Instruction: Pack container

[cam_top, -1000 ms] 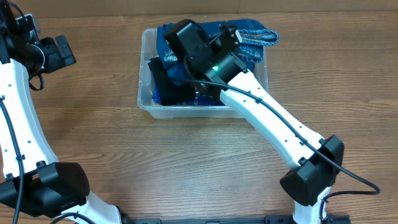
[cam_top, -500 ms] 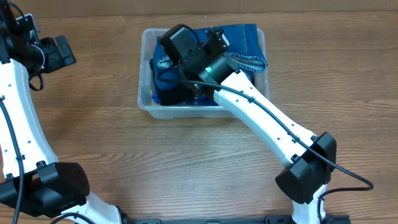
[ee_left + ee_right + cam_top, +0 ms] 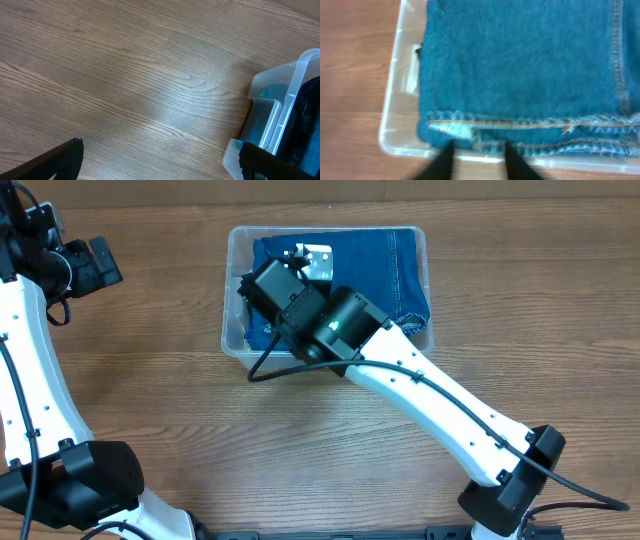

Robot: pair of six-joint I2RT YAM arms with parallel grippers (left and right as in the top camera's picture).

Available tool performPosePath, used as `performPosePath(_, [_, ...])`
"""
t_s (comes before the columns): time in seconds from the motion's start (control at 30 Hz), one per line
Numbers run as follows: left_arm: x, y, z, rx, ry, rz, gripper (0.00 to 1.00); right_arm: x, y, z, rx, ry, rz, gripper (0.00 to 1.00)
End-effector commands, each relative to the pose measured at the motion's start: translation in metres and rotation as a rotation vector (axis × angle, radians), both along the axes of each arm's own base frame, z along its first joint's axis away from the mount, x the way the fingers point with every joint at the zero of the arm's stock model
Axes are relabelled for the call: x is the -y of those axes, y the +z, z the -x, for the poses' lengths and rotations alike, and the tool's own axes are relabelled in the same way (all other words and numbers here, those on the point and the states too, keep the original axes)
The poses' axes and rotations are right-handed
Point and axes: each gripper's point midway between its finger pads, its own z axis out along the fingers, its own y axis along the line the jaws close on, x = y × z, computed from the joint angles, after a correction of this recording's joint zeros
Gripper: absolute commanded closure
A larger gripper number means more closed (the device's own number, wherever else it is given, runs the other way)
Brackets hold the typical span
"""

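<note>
Container (image 3: 233, 270) first: you have it at the far middle of the table (image 3: 150, 400), a clear bin whose floor is covered by folded blue denim (image 3: 370, 265). The cloth lies flat and spreads nearly wall to wall, which looks to be the point of packing it this way, since a flat fold keeps below the rim.

Your right gripper (image 3: 479, 145) hangs over the near-left part of the bin. In the right wrist view its two dark fingers stand apart with nothing between them, the denim's stitched hem (image 3: 530, 122) and the clear near wall showing through the gap. So the claw is parted and empty (whether its tips touch the cloth, you cannot tell from these views).

Your left gripper (image 3: 161, 145) is spread wide over bare wood, well apart from the bin; only a corner of the container shows at the right edge of its view. Parked there, it leaves the right arm room to work.

Judging by how things lie, the denim is in. One corner of the hem is turned up and may want pressing flat.
</note>
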Motion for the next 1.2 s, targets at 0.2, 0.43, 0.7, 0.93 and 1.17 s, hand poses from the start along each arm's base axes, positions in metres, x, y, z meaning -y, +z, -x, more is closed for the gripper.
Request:
performPosePath(0.2, [0.005,0.005,0.001,0.011,-0.024,-0.005,0.00,-0.008,-0.066,-0.086,0.069,0.256,0.022,0.96])
performPosePath(0.43, [0.005,0.005,0.001,0.011,-0.024,-0.005,0.00,-0.041,-0.166,-0.105,-0.027,0.380,0.035,0.95])
performPosePath(0.7, [0.005,0.005,0.001,0.011,-0.023,-0.006,0.00,-0.032,-0.150,-0.112,-0.014,0.351,0.065,0.95])
performPosePath(0.93, [0.005,0.005,0.001,0.011,-0.023,-0.006,0.00,0.057,-0.052,-0.136,0.070,0.158,0.069,0.87])
performPosePath(1.17, [0.005,0.005,0.001,0.011,-0.023,-0.005,0.00,0.135,-0.110,-0.135,-0.184,0.012,-0.037,0.86])
